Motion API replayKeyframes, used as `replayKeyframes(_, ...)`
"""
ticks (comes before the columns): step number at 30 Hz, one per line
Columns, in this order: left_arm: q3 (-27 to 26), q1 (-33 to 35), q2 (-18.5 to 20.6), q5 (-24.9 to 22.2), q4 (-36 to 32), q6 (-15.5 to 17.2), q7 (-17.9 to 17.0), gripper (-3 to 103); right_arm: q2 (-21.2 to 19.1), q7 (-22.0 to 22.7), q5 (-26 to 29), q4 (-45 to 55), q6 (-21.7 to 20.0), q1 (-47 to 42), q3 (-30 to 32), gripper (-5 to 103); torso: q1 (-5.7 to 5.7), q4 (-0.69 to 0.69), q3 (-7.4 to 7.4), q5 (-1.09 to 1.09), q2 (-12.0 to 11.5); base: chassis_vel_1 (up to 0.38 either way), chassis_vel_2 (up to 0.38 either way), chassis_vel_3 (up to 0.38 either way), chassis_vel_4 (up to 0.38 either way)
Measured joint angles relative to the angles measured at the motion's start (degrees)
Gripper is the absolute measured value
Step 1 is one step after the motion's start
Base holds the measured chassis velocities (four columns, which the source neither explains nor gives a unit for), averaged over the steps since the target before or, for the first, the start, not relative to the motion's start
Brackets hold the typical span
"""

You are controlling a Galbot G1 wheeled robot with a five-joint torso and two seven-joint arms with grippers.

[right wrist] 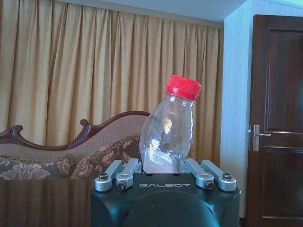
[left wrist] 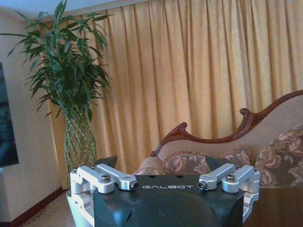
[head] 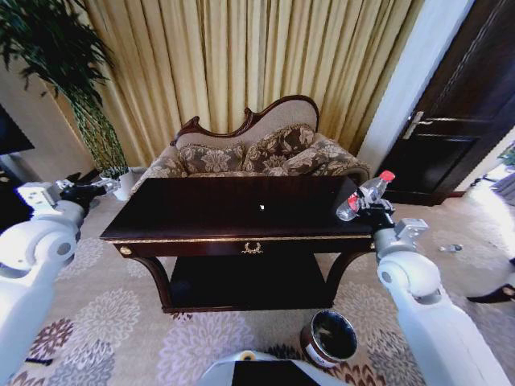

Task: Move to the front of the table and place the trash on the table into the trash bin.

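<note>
We note the right gripper [head: 364,206] raised over the right end of the table [head: 201,217], its fingers closed around the lower body of the bottle [head: 364,198], a clear, ribbed plastic shape tapering to a red screw cap and leaning slightly off upright. In the right wrist view the bottle [right wrist: 169,130] sits clamped between the silver finger links. The table is dark, glossy wood with gold edge trim, a gold emblem on the front apron, curved legs and a lower shelf; a tiny white scrap [head: 261,207] lies near the middle of its top. The trash bin [head: 329,337], round with a black liner, stands on the patterned carpet below the front right corner. The left gripper [head: 96,190] hangs beyond the left edge, fingers spread open and holding nothing.
</note>
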Motion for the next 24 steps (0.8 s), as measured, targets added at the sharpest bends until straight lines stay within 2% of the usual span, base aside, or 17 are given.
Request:
replayKeyframes(7,1.4,-0.2,-0.5,-1.5,-0.6,0.0,-0.1,100,1.6,0.1,-1.5,1.0,-0.5,-1.5,-0.9,30,-0.01,0.01,0.0,0.0,0.0,0.133,-0.149,-0.141,0.126)
replayKeyframes(24,3.9,-0.7,-1.7,-1.0,-1.0,-0.1,0.0,100,4.8,-1.5,-5.3,-0.1,-0.1,-3.1,-3.3,30,-0.01,0.0,0.01,0.0,0.0,0.175,-0.185,-0.183,0.18)
